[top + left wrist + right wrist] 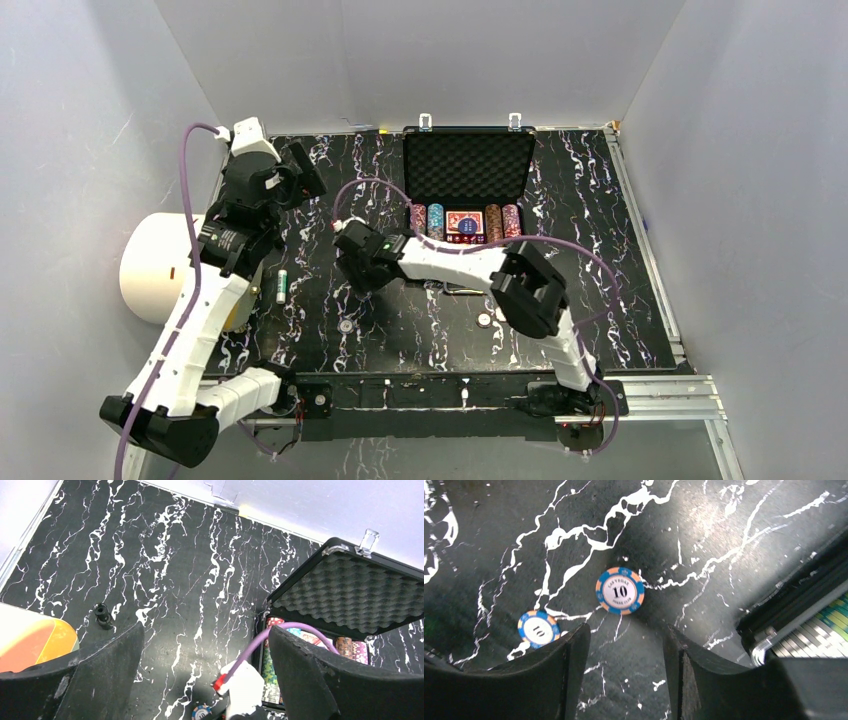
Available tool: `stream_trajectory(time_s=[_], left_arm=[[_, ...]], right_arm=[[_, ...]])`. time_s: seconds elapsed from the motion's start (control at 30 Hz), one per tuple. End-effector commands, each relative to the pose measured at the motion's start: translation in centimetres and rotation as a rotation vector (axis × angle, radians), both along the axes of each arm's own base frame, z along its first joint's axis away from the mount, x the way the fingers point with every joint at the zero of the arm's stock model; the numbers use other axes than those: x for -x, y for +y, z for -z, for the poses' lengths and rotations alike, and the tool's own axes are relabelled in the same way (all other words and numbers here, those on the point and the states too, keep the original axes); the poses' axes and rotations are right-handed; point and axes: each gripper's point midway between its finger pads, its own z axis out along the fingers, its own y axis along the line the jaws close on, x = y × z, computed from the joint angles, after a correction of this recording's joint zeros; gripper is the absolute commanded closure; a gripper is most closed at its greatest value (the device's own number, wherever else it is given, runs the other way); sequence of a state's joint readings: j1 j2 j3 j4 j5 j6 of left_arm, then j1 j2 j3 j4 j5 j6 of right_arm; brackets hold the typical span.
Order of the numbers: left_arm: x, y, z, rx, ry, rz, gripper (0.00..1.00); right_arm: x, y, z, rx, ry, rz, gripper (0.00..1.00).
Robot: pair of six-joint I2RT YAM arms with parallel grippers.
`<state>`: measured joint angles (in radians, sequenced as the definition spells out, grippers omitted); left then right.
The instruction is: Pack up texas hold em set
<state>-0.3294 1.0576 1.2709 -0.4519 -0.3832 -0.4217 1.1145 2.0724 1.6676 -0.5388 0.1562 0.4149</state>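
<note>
**Q:** Right gripper?
**Me:** Partly open, nothing in it. I have it low over the black marbled table, left of the briefcase. A blue-and-orange "10" chip lies flat just ahead of the gap between the fingers. A second chip, also a 10, lies flat beside one finger, its edge hidden behind it.

**Q:** Left gripper?
**Me:** Wide open, empty, up high over the far-left part of the table, camera facing the case.

**Q:** Case?
**Me:** Open, far edge, centre. The lid is upright with egg-crate foam showing and silver latches on top. Chip rows stand on edge in the base, with a red card deck between them.

**Q:** Loose bits?
**Me:** One round button sits on the table near the front. Another small disc lies by my right arm's elbow; I can't read either. A green-and-white cylinder lies beside my left arm. The white drum, orange face, is at the left edge.
</note>
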Motion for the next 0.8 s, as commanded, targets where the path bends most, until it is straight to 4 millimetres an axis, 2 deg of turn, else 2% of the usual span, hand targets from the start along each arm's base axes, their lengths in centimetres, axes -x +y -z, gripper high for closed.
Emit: stream_trajectory(time_s=[0.0, 0.17, 0.33, 0.6, 0.77], left_arm=[[0.5, 0.6, 0.2, -0.035, 0.036, -0.007, 0.06], [0.5, 0.6, 0.4, -0.037, 0.043, -0.003, 0.05], [0.6, 0.5, 0.8, -0.041, 0.051, 0.0, 0.04], [0.6, 0.8, 1.1, -0.054, 0.059, -0.007, 0.04], [0.5, 0.7, 1.3, -0.052, 0.062, -0.004, 0.04]], right_arm=[[-0.9, 1.0, -0.4, 0.066, -0.068, -0.008, 0.34], [-0.6, 2.1, 0.7, 0.095, -0.069, -0.059, 0.23], [-0.9, 2.8, 1.7, 0.116, -0.069, -0.068, 0.23], [-0.7, 2.4, 4.1, 0.177, -0.038, -0.077, 0.3], [0.2, 2.6, 4.8, 0.166, 0.005, -0.113, 0.41]])
